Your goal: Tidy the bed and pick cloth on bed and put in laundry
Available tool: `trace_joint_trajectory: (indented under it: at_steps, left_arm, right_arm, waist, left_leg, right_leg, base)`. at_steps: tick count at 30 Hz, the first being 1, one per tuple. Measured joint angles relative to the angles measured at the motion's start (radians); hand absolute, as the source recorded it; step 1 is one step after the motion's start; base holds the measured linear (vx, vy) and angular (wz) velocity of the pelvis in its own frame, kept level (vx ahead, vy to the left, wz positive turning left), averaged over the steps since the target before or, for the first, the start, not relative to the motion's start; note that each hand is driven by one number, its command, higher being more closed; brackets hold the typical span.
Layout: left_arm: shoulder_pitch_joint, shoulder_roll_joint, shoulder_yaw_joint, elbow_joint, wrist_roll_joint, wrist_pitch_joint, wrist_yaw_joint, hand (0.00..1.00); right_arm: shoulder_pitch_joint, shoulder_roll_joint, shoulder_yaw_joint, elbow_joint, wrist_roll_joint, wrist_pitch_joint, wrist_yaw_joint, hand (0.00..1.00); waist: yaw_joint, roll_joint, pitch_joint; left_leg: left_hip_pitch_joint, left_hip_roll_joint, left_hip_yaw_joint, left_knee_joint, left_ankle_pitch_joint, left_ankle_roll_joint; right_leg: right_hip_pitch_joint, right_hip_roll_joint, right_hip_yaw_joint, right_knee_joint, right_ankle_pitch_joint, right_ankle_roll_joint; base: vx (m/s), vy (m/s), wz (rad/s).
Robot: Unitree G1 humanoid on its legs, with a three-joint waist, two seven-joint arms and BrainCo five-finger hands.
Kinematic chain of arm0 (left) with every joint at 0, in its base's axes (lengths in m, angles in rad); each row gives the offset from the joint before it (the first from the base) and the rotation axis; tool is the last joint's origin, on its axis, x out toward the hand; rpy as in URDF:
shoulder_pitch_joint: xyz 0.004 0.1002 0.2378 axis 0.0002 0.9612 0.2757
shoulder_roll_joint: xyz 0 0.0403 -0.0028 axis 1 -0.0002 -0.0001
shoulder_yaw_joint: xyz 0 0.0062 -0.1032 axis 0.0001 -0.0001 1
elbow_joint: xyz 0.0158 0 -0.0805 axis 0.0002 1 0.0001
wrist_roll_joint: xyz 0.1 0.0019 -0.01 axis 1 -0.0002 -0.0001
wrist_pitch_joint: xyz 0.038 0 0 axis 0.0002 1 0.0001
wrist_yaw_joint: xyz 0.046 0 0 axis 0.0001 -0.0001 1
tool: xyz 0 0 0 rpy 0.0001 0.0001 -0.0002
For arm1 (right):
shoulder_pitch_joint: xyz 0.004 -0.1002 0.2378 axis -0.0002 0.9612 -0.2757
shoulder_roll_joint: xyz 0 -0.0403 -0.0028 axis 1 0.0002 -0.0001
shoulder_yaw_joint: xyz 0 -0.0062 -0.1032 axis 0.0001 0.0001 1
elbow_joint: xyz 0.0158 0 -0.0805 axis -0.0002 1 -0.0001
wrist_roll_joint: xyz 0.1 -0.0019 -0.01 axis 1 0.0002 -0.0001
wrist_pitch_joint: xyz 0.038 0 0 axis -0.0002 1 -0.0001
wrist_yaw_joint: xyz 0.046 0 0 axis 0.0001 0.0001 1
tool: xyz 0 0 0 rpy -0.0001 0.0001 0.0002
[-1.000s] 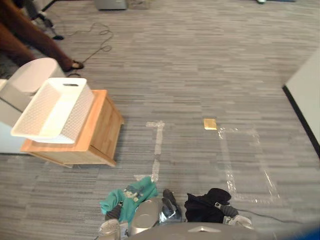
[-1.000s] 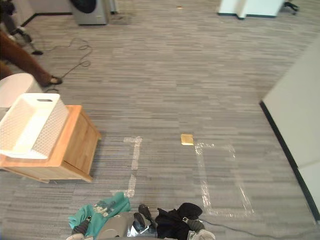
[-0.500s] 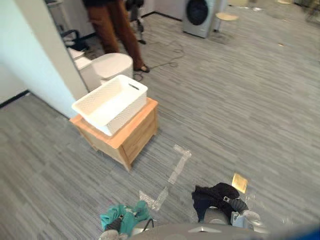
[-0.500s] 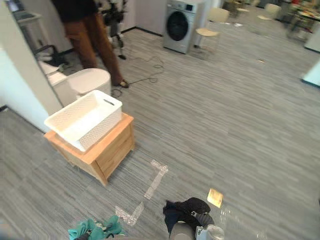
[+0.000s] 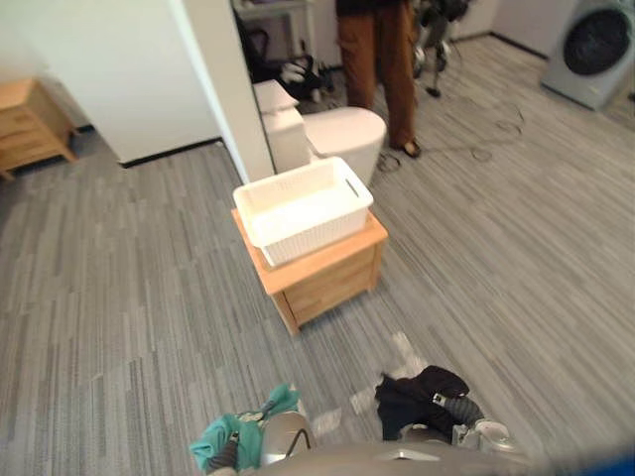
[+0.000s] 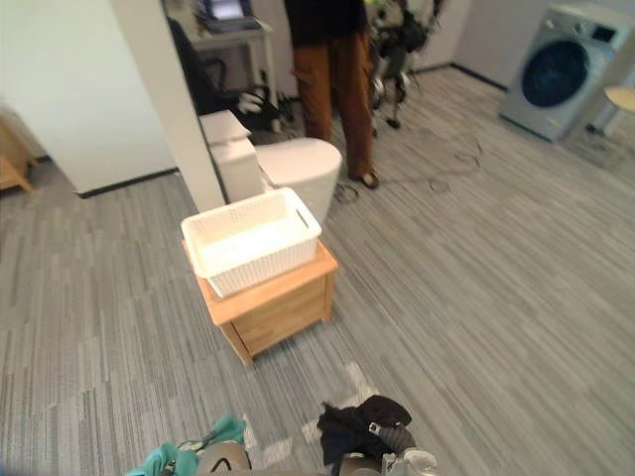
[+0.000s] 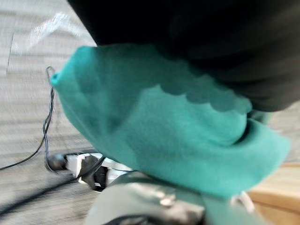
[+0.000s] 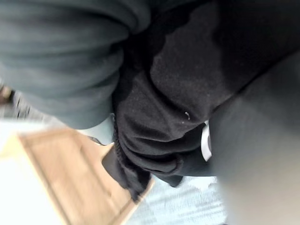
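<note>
A teal cloth [image 5: 246,432] is bunched over my left hand [image 5: 228,452] at the lower left, held clear of the floor; up close the teal cloth [image 7: 178,136] drapes over the hand. A black cloth [image 5: 412,395] is bunched over my right hand [image 5: 459,409] at the lower right, and the black cloth [image 8: 178,93] hangs down past the wrist cover. Ahead, a white laundry basket [image 5: 260,203] stands empty on a small wooden cabinet [image 5: 327,278].
A white pillar [image 5: 223,79] and a white toilet stand behind the basket. A person's legs [image 5: 377,50] are just beyond them. A washing machine [image 5: 595,40] is at the far right, a wooden drawer unit [image 5: 30,119] at the far left.
The camera has swung round: the basket and cabinet have shifted from the left to the middle of the view and show more squarely. Both cloths stay at my hands.
</note>
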Motion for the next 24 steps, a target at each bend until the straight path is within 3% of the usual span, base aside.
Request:
trace_joint_trajectory:
  at_steps: [1, 2, 3, 4, 6, 9, 13, 15, 16, 18, 21, 22, 24]
  left_arm:
    - [-0.002, -0.001, -0.003, -0.001, -0.001, -0.001, -0.001, 1.0]
    - [-0.001, -0.002, -0.005, 0.001, -0.001, -0.001, -0.004, 1.0]
    - [0.001, -0.003, -0.005, 0.004, -0.001, 0.0, -0.009, 1.0]
    - [-0.002, 0.003, -0.004, 0.015, 0.0, 0.003, -0.019, 1.0]
    - [-0.004, 0.015, -0.004, 0.006, 0.003, 0.002, -0.016, 1.0]
    - [-0.007, 0.023, -0.003, 0.001, 0.013, 0.002, -0.015, 1.0]
    - [-0.006, 0.027, -0.006, 0.011, 0.047, 0.004, -0.016, 1.0]
    - [-0.01, 0.036, -0.028, 0.029, 0.092, 0.015, -0.02, 1.0]
    - [-0.012, 0.044, -0.05, 0.032, 0.094, 0.02, -0.021, 1.0]
    - [-0.011, 0.083, -0.128, 0.037, 0.132, 0.027, -0.022, 1.0]
    - [-0.037, 0.109, -0.151, 0.051, 0.134, 0.046, -0.021, 1.0]
    - [-0.047, 0.112, -0.161, 0.052, 0.131, 0.047, -0.021, 1.0]
    - [-0.061, 0.1, -0.16, 0.052, 0.128, 0.053, -0.021, 1.0]
  right_arm:
    - [-0.002, 0.002, -0.001, 0.001, -0.001, 0.002, 0.0, 1.0]
    - [-0.009, 0.004, -0.003, 0.01, -0.005, 0.007, 0.003, 1.0]
    - [-0.024, 0.001, -0.008, 0.017, -0.008, 0.008, 0.004, 1.0]
    - [-0.034, 0.008, -0.037, 0.048, -0.007, 0.009, 0.002, 1.0]
    - [-0.034, 0.024, -0.041, 0.05, -0.007, 0.008, 0.009, 1.0]
    - [-0.035, 0.036, -0.037, 0.054, -0.004, 0.008, 0.008, 1.0]
    - [-0.035, 0.034, -0.034, 0.054, 0.001, 0.007, 0.0, 1.0]
    - [-0.042, 0.031, -0.037, 0.054, 0.002, 0.005, -0.018, 1.0]
    - [-0.041, 0.023, -0.04, 0.053, 0.002, 0.005, -0.023, 1.0]
    - [-0.035, 0.028, -0.052, 0.032, 0.033, -0.041, -0.045, 1.0]
    - [-0.036, 0.047, -0.049, 0.033, 0.041, -0.072, -0.048, 1.0]
    - [-0.036, 0.05, -0.049, 0.034, 0.041, -0.081, -0.047, 1.0]
    - [-0.033, 0.057, -0.055, 0.032, 0.049, -0.104, -0.042, 1.0]
  waist:
    - [0.003, 0.002, 0.001]
    - [0.006, 0.006, 0.002]
    - [0.005, 0.012, 0.001]
    - [0.006, 0.002, 0.009]
    - [0.002, -0.027, 0.007]
    - [0.017, -0.044, 0.012]
    - [0.028, -0.039, 0.009]
    - [0.021, -0.026, 0.003]
    - [0.016, -0.033, 0.009]
    - [-0.009, -0.057, 0.022]
    - [-0.023, -0.087, 0.024]
    - [-0.028, -0.084, 0.023]
    - [-0.035, -0.059, 0.019]
  left_leg:
    - [0.0, -0.004, 0.028, -0.036, 0.0, 0.0]
    - [0.004, -0.041, 0.089, -0.181, 0.007, 0.001]
    - [0.014, -0.083, 0.104, -0.334, 0.056, 0.015]
    - [0.072, -0.153, 0.145, -0.498, 0.125, 0.112]
    - [0.09, -0.216, 0.149, -0.585, 0.171, 0.142]
    - [0.106, -0.261, 0.15, -0.61, 0.167, 0.15]
    - [0.153, -0.283, 0.147, -0.652, 0.162, 0.142]
    - [0.197, -0.315, 0.119, -0.773, 0.147, 0.123]
    - [0.206, -0.326, 0.101, -0.793, 0.149, 0.121]
    - [0.264, -0.365, 0.033, -0.814, 0.142, 0.132]
    - [0.298, -0.348, -0.031, -0.81, 0.13, 0.137]
    - [0.302, -0.329, -0.05, -0.811, 0.126, 0.131]
    - [0.303, -0.262, -0.095, -0.808, 0.115, 0.108]
  right_leg:
    - [0.008, -0.002, -0.003, -0.008, 0.002, 0.002]
    - [0.023, -0.006, -0.011, -0.023, 0.003, 0.004]
    - [0.036, -0.008, -0.021, -0.028, 0.006, 0.009]
    - [0.048, -0.032, -0.019, -0.038, 0.007, 0.03]
    - [0.049, -0.052, -0.032, -0.075, 0.044, 0.056]
    - [0.093, -0.078, -0.03, -0.138, 0.067, 0.073]
    - [0.1, -0.09, -0.027, -0.101, 0.079, 0.073]
    - [0.0, -0.124, 0.002, 0.142, 0.009, 0.09]
    - [-0.043, -0.145, 0.009, 0.245, -0.001, 0.096]
    - [-0.182, -0.223, 0.08, 0.609, 0.033, 0.136]
    - [-0.241, -0.214, 0.101, 0.654, -0.048, 0.121]
    - [-0.259, -0.195, 0.099, 0.61, -0.058, 0.116]
    - [-0.284, -0.103, 0.108, 0.367, -0.045, 0.117]
  base:
    - [0.23, 0.065, 0.3]
    - [0.24, 0.101, 0.18]
    - [0.39, 0.204, 0.2]
    - [0.3, 0.16, 0.28]
    - [0.24, 0.13, 0.3]
    - [0.19, 0.096, 0.09]
    - [0.06, 0.026, -0.03]
    - [-0.01, 0.066, 0.03]
    - [-0.04, 0.042, 0.33]
    - [0.07, 0.05, 0.63]
    - [0.13, 0.004, 0.75]
    - [0.22, -0.049, 0.84]
    - [0.25, -0.08, 0.63]
